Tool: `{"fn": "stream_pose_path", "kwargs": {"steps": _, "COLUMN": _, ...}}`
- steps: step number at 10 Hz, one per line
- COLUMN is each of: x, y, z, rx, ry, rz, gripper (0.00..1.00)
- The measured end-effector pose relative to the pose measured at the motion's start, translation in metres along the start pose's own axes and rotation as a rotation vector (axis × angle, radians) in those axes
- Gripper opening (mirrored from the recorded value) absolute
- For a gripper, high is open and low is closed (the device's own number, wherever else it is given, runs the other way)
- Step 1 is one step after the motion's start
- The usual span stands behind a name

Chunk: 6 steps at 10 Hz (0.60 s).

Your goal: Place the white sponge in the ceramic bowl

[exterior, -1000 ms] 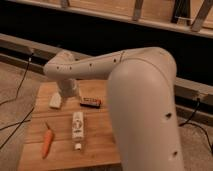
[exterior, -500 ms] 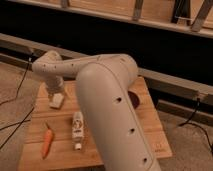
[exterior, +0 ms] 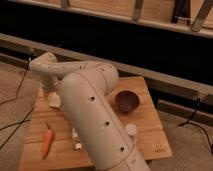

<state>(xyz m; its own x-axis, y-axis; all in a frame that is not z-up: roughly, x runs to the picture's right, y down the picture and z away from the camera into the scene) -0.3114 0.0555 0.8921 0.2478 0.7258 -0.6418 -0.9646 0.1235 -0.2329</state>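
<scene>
The white sponge [exterior: 55, 103] lies flat near the back left corner of the table [exterior: 150, 135], not yet lifted. The gripper [exterior: 51, 95] hangs right over it, its jaws apart and touching or very nearly touching the block; which cannot be made out. Over the last second the gripper has edged a little leftward onto this spot, while the sponge has kept its place. The big arm has swung across the view, so the bowl [exterior: 127, 100] now shows, dark, empty and well apart to the right. A carrot [exterior: 47, 141] lies nearer the front left, and a cup [exterior: 131, 129] stands in front of the bowl. By the look of it, the grasp is the step in hand, with the carry to the bowl still to come.
</scene>
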Motion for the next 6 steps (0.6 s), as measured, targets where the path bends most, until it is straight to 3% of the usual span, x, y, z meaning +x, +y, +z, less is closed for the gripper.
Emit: {"fn": "stream_pose_path", "kwargs": {"steps": 6, "x": -0.027, "y": 0.002, "z": 0.040, "rx": 0.001, "ry": 0.063, "rz": 0.016, "gripper": 0.65}}
